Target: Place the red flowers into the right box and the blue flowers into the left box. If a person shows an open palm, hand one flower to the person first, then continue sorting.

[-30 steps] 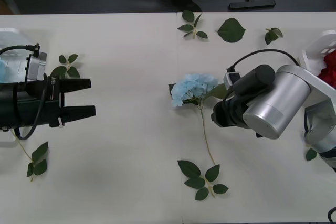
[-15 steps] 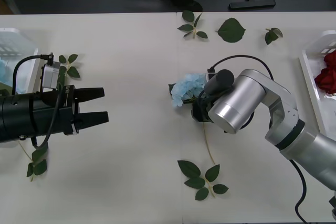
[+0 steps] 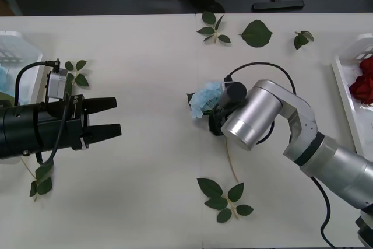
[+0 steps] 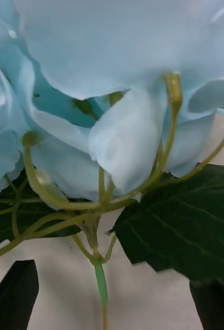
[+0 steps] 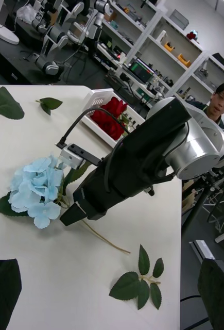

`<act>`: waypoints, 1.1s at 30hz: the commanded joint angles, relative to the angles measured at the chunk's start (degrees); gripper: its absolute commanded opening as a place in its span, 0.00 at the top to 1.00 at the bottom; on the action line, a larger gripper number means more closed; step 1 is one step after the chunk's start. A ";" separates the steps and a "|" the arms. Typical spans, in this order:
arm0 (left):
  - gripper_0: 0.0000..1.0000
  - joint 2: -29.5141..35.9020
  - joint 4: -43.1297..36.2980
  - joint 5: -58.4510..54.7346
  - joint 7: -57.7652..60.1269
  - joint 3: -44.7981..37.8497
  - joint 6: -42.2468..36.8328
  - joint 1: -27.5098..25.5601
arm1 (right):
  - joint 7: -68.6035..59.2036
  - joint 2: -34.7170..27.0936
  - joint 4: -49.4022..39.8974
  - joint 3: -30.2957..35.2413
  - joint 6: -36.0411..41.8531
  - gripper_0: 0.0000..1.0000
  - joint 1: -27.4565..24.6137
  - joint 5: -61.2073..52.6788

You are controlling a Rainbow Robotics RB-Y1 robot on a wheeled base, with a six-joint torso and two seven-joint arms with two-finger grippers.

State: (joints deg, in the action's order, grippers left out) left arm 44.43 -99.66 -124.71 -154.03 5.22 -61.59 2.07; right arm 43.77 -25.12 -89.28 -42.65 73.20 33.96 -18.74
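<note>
Pale sky-blue petals mark the one blue flower (image 3: 204,98) lying near the middle of the white table (image 3: 145,190), its thin green stem (image 3: 231,164) running toward the near edge. The right hand (image 5: 73,215) is lowered over the base of the cluster, just on the flower's right side where the stem joins the head. In the right wrist view the petals (image 4: 117,62) and a dark leaf (image 4: 184,221) sit just beyond the two black fingertips (image 4: 14,299), which stand apart at either side of the stem without closing on it. From the left wrist view the black fingers point down at the table right beside the blossom (image 5: 34,188).

The left hand (image 3: 111,116) hovers over the left part of the table, well apart from the flower, its two black fingers spread with a clear gap between them and nothing held.

Red flowers (image 3: 364,80) lie in the right box (image 3: 348,94) at the table's right edge. The left box (image 3: 14,51) sits at the far left edge. Loose green leaf sprigs (image 3: 224,199) lie scattered on the table.
</note>
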 commanded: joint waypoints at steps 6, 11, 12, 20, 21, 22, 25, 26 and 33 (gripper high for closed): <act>0.00 -1.02 0.96 -0.35 -0.97 -0.30 0.07 -1.36 | 0.35 2.35 1.56 -1.47 -2.45 0.82 3.04 1.08; 0.00 -1.02 0.96 -0.44 -0.97 -0.30 0.07 -1.10 | 0.44 2.35 1.91 -1.74 -2.62 1.00 3.13 1.87; 0.00 -1.02 1.05 -0.44 -0.97 -0.30 0.07 -1.10 | 0.35 2.35 1.83 -1.82 -2.80 1.00 3.04 2.05; 0.00 -1.02 1.05 -0.44 -0.97 -0.30 0.16 -0.93 | 0.53 0.77 1.83 -1.39 -3.06 1.00 3.83 0.90; 0.00 -1.02 1.05 -0.44 -0.97 -0.21 0.16 -0.93 | 0.53 0.51 1.83 -1.03 -3.24 1.00 3.92 0.55; 0.00 -1.02 1.05 -0.44 -0.97 -0.30 0.16 -0.93 | 0.88 -0.11 1.74 0.02 -3.59 1.00 4.00 -0.50; 0.00 -1.02 1.05 -0.44 -0.97 -0.30 0.33 -0.93 | 3.34 -2.22 0.24 3.45 -5.09 1.00 4.18 -4.55; 0.00 -1.02 1.05 -0.44 -0.97 -0.30 0.42 -0.93 | 6.24 -3.45 -0.63 5.73 -5.26 1.00 4.18 -7.10; 0.00 -1.02 1.05 -0.44 -0.97 -0.30 0.51 -0.84 | 28.47 -8.90 -4.59 21.29 -5.26 1.00 4.18 -27.75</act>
State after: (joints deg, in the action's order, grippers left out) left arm 44.20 -98.30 -124.71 -154.03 5.22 -61.57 2.05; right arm 66.82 -30.56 -90.55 -27.58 68.43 36.08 -41.79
